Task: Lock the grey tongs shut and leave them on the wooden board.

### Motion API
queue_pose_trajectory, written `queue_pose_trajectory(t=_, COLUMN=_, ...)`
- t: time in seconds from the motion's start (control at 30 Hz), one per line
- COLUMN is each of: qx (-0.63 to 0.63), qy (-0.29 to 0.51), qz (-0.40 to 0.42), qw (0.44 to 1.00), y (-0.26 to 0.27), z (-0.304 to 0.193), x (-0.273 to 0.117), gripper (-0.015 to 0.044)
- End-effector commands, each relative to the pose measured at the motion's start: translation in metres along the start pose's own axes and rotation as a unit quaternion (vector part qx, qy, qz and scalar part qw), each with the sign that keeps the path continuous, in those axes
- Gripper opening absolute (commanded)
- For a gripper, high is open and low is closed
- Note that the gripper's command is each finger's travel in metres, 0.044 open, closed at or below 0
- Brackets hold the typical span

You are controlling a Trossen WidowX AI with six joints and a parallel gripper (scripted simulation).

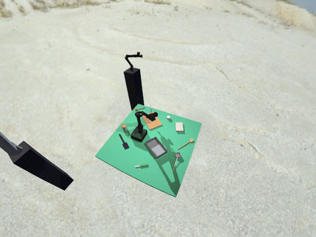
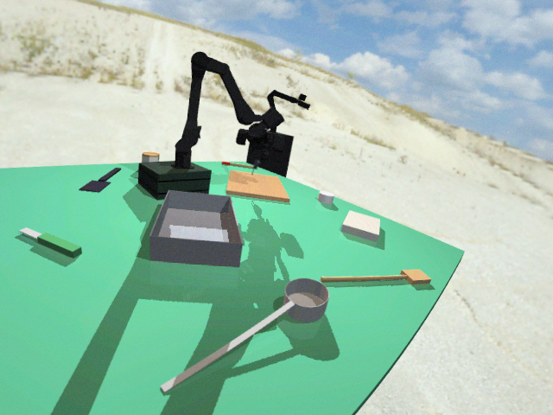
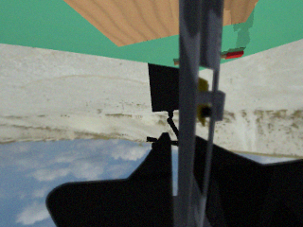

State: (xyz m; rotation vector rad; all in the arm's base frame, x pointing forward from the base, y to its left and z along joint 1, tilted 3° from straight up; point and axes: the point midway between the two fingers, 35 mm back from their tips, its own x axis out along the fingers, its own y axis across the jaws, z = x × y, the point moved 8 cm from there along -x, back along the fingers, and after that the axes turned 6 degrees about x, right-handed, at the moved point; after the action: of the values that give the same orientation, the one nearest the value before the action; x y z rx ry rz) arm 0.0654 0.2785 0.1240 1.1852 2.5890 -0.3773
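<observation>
The grey tongs (image 1: 150,109) (image 2: 255,167) (image 3: 188,71) are held off the table, above the wooden board (image 1: 154,125) (image 2: 264,190) (image 3: 130,19). In the wrist view they run top to bottom, their arms close together with a narrow gap, and a small yellow part shows beside one arm. In the exterior view their thin end hangs below the gripper over the board. Whether they are locked, and which end points up, I cannot tell. My gripper (image 1: 152,118) (image 2: 262,150) (image 3: 174,137) is shut on them. The roasting tin (image 1: 162,154) (image 2: 194,251) holds no tongs.
A red-tipped stick (image 1: 139,108) (image 2: 238,164) (image 3: 233,55) lies behind the board. A white cup (image 1: 168,117) (image 2: 326,197) and a pale block (image 1: 179,126) (image 2: 360,225) stand to its right. A saucepan (image 1: 177,155) (image 2: 306,300), wooden mallet (image 1: 191,140) (image 2: 415,276), green-handled tool (image 1: 143,165) (image 2: 60,245) and black spatula (image 1: 125,145) (image 2: 95,185) lie around.
</observation>
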Motion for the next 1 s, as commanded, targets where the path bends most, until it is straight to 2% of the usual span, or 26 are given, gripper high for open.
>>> queue_pose_trajectory(t=0.0, qx=0.0, qy=0.003, qz=-0.003, qw=1.0, y=0.0, z=-0.001, x=0.0, gripper=-0.015)
queue_pose_trajectory(t=0.3, qx=0.007, qy=-0.01, qz=0.0, qw=1.0, y=0.002, z=-0.002, x=0.003, gripper=-0.015)
queue_pose_trajectory(t=0.97, qx=0.059, qy=-0.189, qz=0.03, qw=0.98, y=0.018, z=-0.02, x=0.046, gripper=-0.015)
